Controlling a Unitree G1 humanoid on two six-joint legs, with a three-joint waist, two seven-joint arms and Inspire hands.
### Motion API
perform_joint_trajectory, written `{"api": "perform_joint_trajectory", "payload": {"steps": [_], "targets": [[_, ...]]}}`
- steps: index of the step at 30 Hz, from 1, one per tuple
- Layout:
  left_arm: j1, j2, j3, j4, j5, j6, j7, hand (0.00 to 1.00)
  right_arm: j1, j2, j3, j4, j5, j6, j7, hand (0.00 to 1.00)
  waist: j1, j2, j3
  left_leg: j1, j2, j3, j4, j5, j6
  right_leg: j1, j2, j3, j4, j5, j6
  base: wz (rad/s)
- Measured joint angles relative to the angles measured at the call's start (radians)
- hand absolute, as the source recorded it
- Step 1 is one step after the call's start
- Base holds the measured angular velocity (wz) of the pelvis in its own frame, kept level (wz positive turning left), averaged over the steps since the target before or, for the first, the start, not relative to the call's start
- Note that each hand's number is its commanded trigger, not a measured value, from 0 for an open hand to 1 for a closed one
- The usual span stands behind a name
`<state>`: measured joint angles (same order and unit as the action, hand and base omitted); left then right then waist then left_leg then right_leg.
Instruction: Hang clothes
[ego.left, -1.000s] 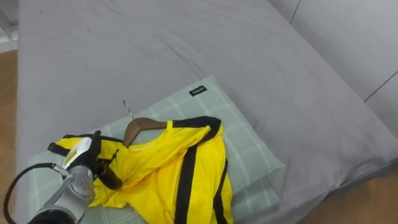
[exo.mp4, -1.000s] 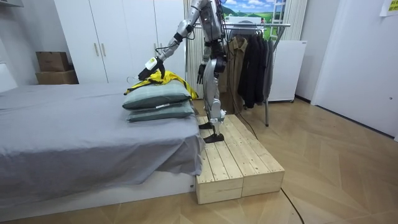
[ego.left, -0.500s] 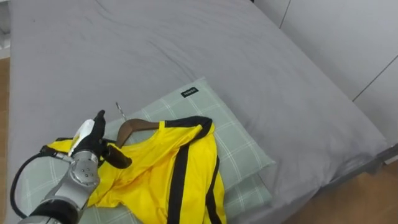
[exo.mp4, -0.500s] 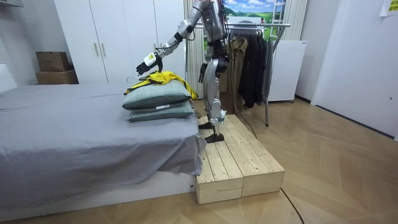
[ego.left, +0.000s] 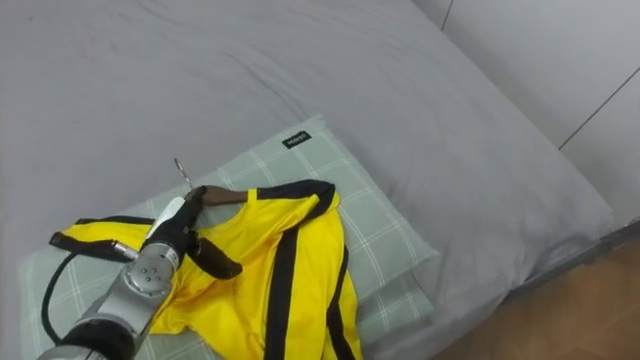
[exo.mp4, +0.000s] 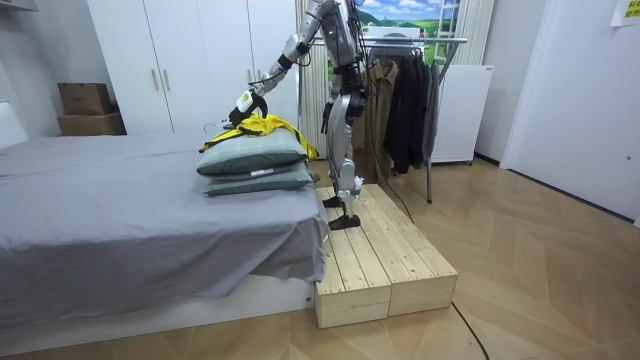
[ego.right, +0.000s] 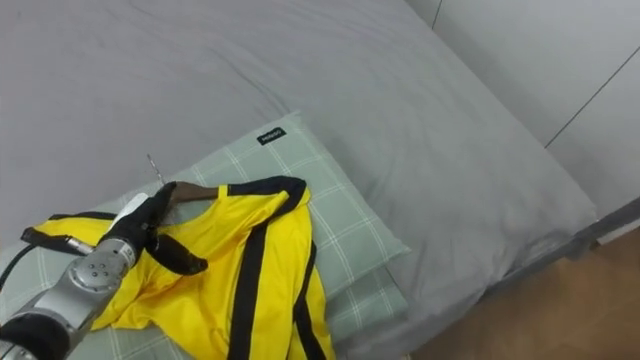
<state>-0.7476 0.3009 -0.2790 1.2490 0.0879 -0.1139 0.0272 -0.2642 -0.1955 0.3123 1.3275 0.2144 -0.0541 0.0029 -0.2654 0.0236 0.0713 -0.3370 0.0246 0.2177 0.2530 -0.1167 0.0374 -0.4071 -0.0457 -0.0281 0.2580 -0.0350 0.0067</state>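
Shirt (ego.left: 310, 240) lay on pillows (ego.left: 385, 225) on bed (ego.left: 420, 100), hanger (ego.left: 228, 194) in collar, hook free for grab. Left hand (ego.left: 170, 232) over it, fingers (ego.left: 189, 204) straight, tips at hanger neck, thumb splayed, nothing gripped. Right hand (exo.mp4: 323, 122) idle at hip. Rack (exo.mp4: 400, 40) behind robot.

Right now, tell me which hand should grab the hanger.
Left. The left hand is stretched over the yellow shirt on the pillow and reaches the wooden hanger. The right hand hangs by the robot's side, away from the bed.
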Motion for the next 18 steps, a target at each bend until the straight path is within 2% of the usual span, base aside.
{"api": "perform_joint_trajectory", "payload": {"steps": [8,11,14,18], "targets": [[0.0,0.0,0.004,0.001,0.039,0.0,0.03,0.0,0.013,-0.001,0.001,-0.018,0.012,0.011,-0.011,0.0,0.027,0.004,0.0017,0.0,0.0,0.011,-0.012,-0.003,-0.001,-0.02,0.0,0.003,0.015,-0.002,-0.001,-0.05],[0.0,0.0,0.009,0.014,0.065,0.002,0.081,0.0,0.018,-0.001,0.001,-0.016,0.021,0.012,-0.019,0.0,0.031,0.003,0.0017,0.0,0.0,0.012,-0.011,-0.003,-0.001,-0.02,0.0,0.003,0.015,-0.002,-0.001,0.0],[0.003,0.001,0.054,0.064,0.084,0.004,0.142,0.0,0.031,-0.001,0.0,-0.013,0.021,0.012,-0.036,0.0,0.036,0.002,0.0012,0.002,0.0,0.016,-0.011,-0.003,-0.001,-0.021,-0.001,0.004,0.019,-0.003,-0.001,-0.03],[0.008,0.001,0.094,0.103,0.103,0.028,0.236,0.0,0.034,0.002,0.001,-0.002,0.045,0.029,-0.048,0.0,0.058,-0.007,0.0032,0.002,-0.001,0.019,-0.007,-0.003,-0.001,-0.029,-0.004,0.006,0.037,-0.012,-0.001,0.01]]}}
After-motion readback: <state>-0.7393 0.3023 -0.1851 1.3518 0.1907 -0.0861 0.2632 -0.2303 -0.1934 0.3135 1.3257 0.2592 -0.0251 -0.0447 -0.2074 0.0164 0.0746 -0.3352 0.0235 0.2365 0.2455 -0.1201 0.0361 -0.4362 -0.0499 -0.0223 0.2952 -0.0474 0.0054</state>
